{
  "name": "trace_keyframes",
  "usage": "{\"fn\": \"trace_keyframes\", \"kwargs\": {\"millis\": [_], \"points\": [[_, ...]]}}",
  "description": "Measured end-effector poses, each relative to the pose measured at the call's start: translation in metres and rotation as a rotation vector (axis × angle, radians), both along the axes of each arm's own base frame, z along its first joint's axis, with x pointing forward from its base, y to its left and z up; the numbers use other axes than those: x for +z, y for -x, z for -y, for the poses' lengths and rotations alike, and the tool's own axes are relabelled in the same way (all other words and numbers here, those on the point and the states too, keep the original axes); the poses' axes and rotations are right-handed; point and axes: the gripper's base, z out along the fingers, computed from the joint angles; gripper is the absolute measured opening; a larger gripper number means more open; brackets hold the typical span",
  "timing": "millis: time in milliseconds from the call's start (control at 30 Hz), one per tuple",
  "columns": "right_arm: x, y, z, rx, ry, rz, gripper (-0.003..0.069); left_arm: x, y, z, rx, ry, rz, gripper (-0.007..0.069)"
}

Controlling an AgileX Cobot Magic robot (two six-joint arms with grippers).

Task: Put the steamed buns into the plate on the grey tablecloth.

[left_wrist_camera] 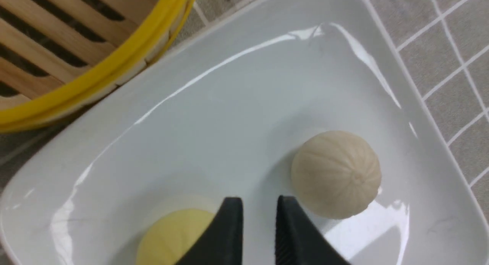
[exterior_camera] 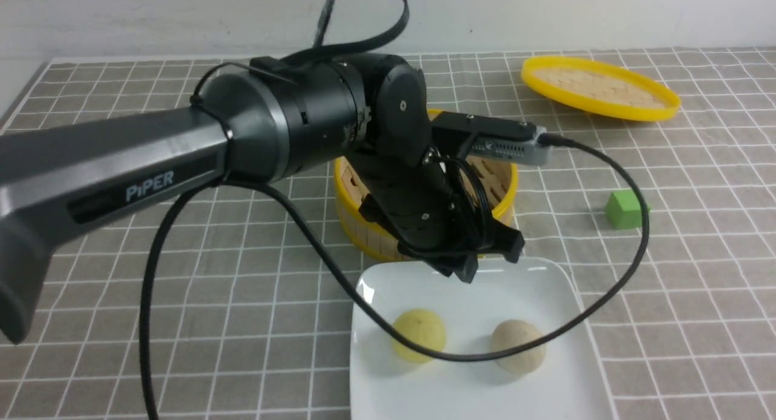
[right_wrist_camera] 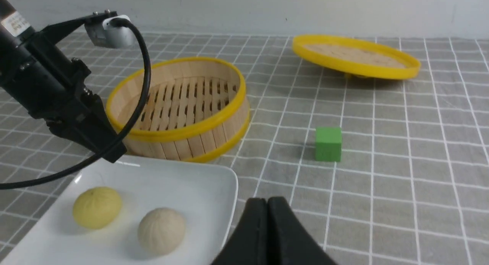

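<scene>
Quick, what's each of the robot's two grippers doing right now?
Left gripper: slightly open, holding nothing, above the plate.
Right gripper: closed, nothing in it.

The glossy white rounded-square plate [exterior_camera: 473, 402] lies on the grey cloth with a white grid [exterior_camera: 267, 299]. In it sit both steamed buns, apart: the small pale yellow dome-shaped bun [exterior_camera: 418, 332] on the left, the small beige dome-shaped bun [exterior_camera: 518, 341] on the right. Just behind the plate is the round yellow-rimmed bamboo steamer [exterior_camera: 364, 229]. To the steamer's right, behind the plate, lies the small green cube [exterior_camera: 624, 209]. Farther back, beyond the cube, rests the round yellow-rimmed woven lid [exterior_camera: 600, 88], tilted.
</scene>
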Motion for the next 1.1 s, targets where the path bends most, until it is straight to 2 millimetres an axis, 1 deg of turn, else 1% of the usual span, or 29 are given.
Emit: {"fn": "trace_keyframes", "kwargs": {"millis": [67,100,167,400,633,1000,1100], "points": [[-0.003,-0.004,-0.001,0.000,0.001,0.029,-0.0015,0.003,0.000,-0.001,-0.001,0.002,0.010,0.0043],[-0.005,-0.005,-0.002,0.001,-0.001,0.040,-0.0015,0.003,0.000,-0.001,-0.002,0.000,0.015,0.0017],[-0.006,-0.006,-0.002,0.001,0.000,0.047,-0.0015,0.003,0.000,-0.001,-0.002,-0.001,0.017,0.0006],[-0.010,-0.006,-0.002,-0.004,0.018,0.011,-0.0010,0.003,-0.001,-0.001,-0.003,-0.004,0.024,0.0002],[-0.011,-0.006,-0.002,-0.004,0.019,0.009,-0.0006,0.003,-0.002,-0.003,-0.013,-0.029,0.047,0.0002],[-0.011,-0.006,-0.002,-0.005,0.022,0.009,-0.0001,0.003,-0.003,-0.002,-0.008,-0.016,0.058,0.0002],[-0.017,-0.008,-0.002,-0.007,0.028,-0.004,0.0000,0.003,-0.003,-0.002,-0.008,-0.016,0.058,0.0008]]}}
